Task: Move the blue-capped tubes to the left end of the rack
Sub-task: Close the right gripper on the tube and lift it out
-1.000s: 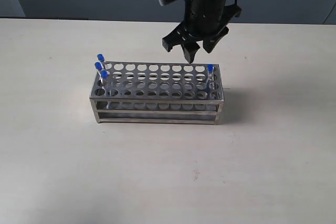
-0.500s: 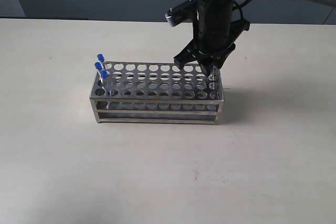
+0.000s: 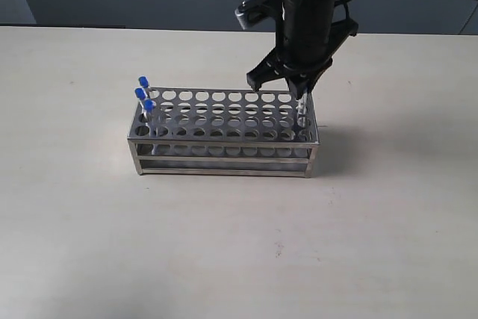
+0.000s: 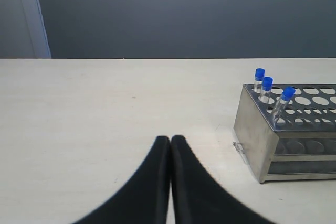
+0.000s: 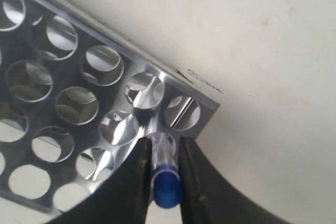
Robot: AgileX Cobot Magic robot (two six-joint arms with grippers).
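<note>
Right gripper (image 5: 164, 144) is clamped on one thin clear blue-capped tube (image 5: 167, 182), fingers against both sides near the cap. That tube stands upright in the rightmost column of the silvery stainless-steel perforated rack (image 3: 224, 162). Three other blue-capped tubes (image 3: 144, 98) sit in the left-end holes. Left gripper (image 4: 170, 139) has its fingers pressed together, empty, held well above the beige table (image 4: 79, 103), apart from the rack's left end.
</note>
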